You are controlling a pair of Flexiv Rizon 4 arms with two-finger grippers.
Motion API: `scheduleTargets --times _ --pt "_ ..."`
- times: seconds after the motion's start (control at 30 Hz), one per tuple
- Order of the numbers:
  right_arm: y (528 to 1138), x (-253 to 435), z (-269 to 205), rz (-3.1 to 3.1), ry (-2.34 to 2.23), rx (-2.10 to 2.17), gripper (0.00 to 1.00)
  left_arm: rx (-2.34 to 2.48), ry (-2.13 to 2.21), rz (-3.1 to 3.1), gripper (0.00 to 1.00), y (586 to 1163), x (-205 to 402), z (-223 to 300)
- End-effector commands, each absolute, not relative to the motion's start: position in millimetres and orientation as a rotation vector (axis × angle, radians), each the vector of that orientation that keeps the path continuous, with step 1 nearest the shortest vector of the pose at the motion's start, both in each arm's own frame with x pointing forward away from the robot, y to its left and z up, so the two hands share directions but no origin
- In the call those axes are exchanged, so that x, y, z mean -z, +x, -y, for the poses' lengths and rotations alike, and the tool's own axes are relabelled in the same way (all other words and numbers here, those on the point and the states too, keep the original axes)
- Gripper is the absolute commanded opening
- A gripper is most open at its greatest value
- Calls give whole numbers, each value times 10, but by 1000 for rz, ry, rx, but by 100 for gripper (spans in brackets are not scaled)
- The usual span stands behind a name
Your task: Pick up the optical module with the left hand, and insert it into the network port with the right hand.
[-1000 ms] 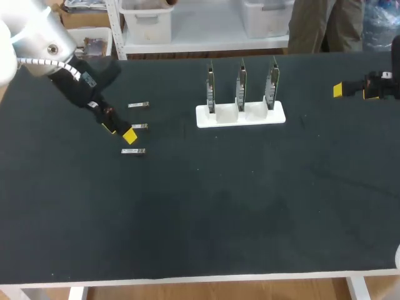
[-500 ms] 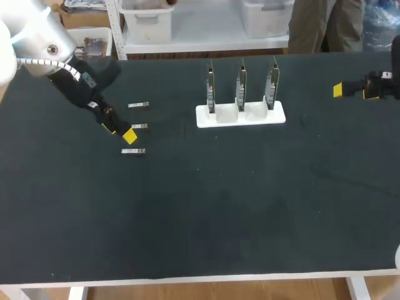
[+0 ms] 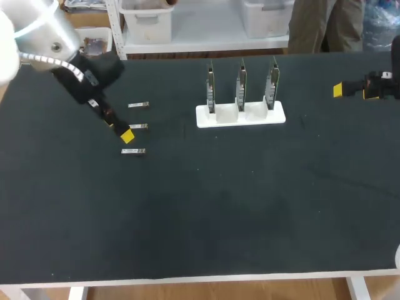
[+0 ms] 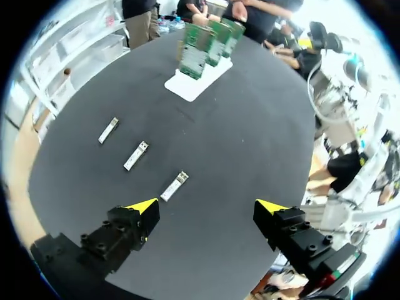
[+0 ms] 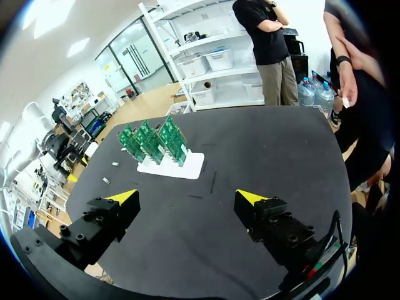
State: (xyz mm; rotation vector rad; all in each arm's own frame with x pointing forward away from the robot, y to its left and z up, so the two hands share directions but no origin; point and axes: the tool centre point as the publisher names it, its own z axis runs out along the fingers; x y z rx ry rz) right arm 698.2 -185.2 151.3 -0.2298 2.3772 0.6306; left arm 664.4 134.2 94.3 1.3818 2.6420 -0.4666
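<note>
The left pincer [image 4: 206,209] is released, its yellow-tipped fingers spread wide with nothing between them, above the left part of the black tabletop [image 3: 219,206]. Just ahead of one fingertip lies the nearest optical module [image 4: 174,185], flat on the tabletop. Two more modules [image 4: 135,155] [image 4: 108,130] lie beyond it, the three parallel and set side by side in a row. In the head view each module's long axis runs across the tabletop, left to right. Farther out, near the middle, a white stand [image 3: 240,115] holds three circuit boards [image 3: 241,84] upright. The right pincer [image 5: 187,199] is also released and holds nothing, at the tabletop's far right edge, well apart from the stand.
</note>
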Motion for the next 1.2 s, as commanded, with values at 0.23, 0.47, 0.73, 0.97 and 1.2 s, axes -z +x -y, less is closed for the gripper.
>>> scheduleTargets --times 0.23,0.47,0.73,0.97,1.2 --pt "6983 -1513 1848 -2377 -229 -629 100 385 1654 -2686 100 6600 -740 -1084" --pt "6983 -1513 1848 -2377 -229 -629 100 397 1642 -2686 100 6578 -645 -1099" --pt "6983 -1513 1848 -2377 -229 -629 100 329 1551 -2725 100 6613 -700 -1280" --pt "6983 -1513 1848 -2377 -229 -629 100 355 1437 -2826 100 6659 -676 -1328" --pt "6983 -1513 1848 -2377 -229 -629 100 355 1437 -2826 100 6659 -676 -1328"
